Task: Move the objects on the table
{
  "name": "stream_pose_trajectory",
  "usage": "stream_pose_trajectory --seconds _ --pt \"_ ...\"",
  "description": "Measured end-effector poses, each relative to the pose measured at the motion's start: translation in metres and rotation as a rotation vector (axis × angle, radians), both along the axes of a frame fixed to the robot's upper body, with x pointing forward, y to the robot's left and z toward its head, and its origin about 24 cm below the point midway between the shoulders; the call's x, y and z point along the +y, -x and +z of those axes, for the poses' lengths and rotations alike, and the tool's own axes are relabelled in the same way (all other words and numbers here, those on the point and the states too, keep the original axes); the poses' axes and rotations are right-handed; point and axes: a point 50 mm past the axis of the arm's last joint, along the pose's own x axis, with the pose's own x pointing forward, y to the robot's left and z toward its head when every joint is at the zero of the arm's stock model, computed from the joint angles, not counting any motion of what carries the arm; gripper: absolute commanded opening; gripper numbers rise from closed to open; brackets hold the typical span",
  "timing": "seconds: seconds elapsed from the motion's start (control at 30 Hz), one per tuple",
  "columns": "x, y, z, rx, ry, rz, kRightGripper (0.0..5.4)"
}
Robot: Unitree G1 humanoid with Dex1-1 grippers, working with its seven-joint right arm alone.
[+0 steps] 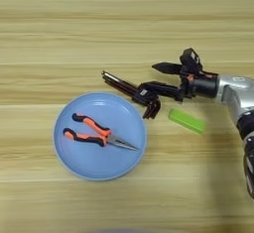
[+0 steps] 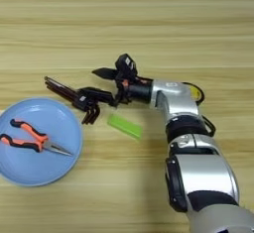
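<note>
Left eye: my black two-fingered gripper is spread wide, lower finger above the black hex-key bundle beside the round blue plate holding orange-and-black-handled needle-nose pliers.

Right eye: flat green bar lies just nearer on the light wooden table.

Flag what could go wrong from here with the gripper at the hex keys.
The right gripper is open, its lower finger above the hex-key bundle; a close may catch only the bundle's edge, so it could slip or swivel. The bundle lies by the blue plate's rim, so dragging could snag it. The green bar lies near the forearm and might get nudged.
</note>
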Motion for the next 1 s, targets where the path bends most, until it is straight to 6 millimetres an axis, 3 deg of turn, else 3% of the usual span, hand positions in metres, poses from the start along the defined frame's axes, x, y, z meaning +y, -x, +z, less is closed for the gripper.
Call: stream_pose_trajectory --seconds 0.23,0.47,0.8,1.0 --pt "-0.016 -0.012 0.012 -0.039 0.005 -0.167 5.38" --pt "-0.052 -0.014 0.027 -0.118 0.005 -0.326 5.38" --pt "-0.107 -0.001 0.037 -0.146 0.071 -0.499 5.38" --pt "-0.128 0.007 0.039 -0.139 0.135 -0.557 5.38"
